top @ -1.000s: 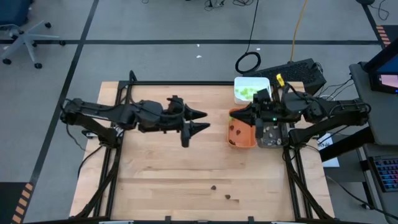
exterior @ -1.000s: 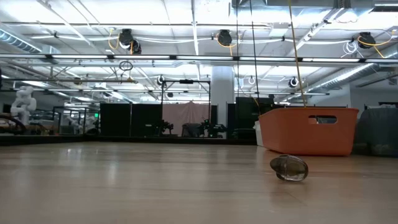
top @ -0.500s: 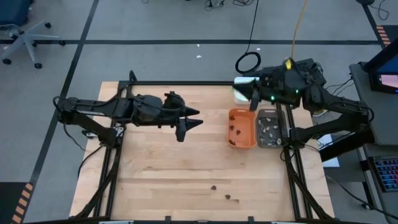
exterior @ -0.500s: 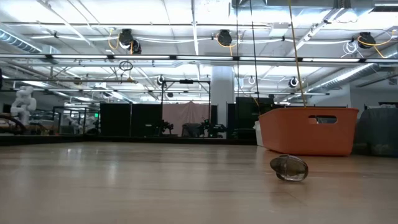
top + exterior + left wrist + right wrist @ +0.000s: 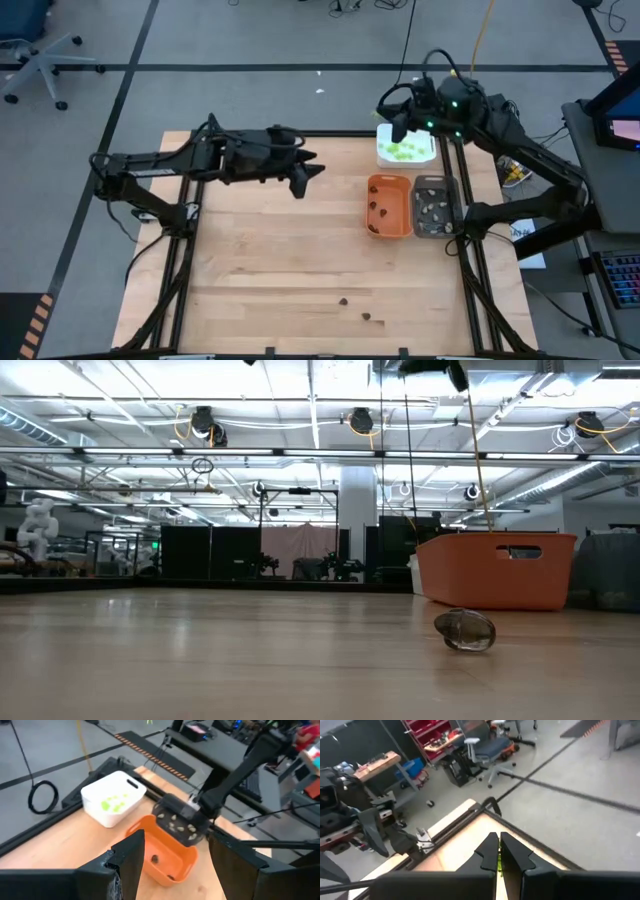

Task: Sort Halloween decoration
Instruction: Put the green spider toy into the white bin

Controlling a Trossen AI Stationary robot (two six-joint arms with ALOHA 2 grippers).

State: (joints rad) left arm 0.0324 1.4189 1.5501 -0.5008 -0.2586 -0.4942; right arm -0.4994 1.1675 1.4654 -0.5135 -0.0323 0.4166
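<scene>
Your right gripper (image 5: pixel 398 128) hangs over the white plastic tray (image 5: pixel 421 137), fingers pinched on a lime-green piece (image 5: pixel 498 863). Left gripper (image 5: pixel 305 175), fingers spread and empty, hovers over the back part of the table. Two dark brown pieces (image 5: pixel 343 300) sit near the wooden table's (image 5: pixel 260 270) front edge. No legible writing anywhere.

So there's a wooden table (image 5: pixel 270 260) with three trays in a row: white tray (image 5: pixel 404 145) right under the right claw (image 5: pixel 399 128), then the orange tray (image 5: pixel 389 206) and grey tray (image 5: pixel 434 206) side by side, nearer the front.
</scene>
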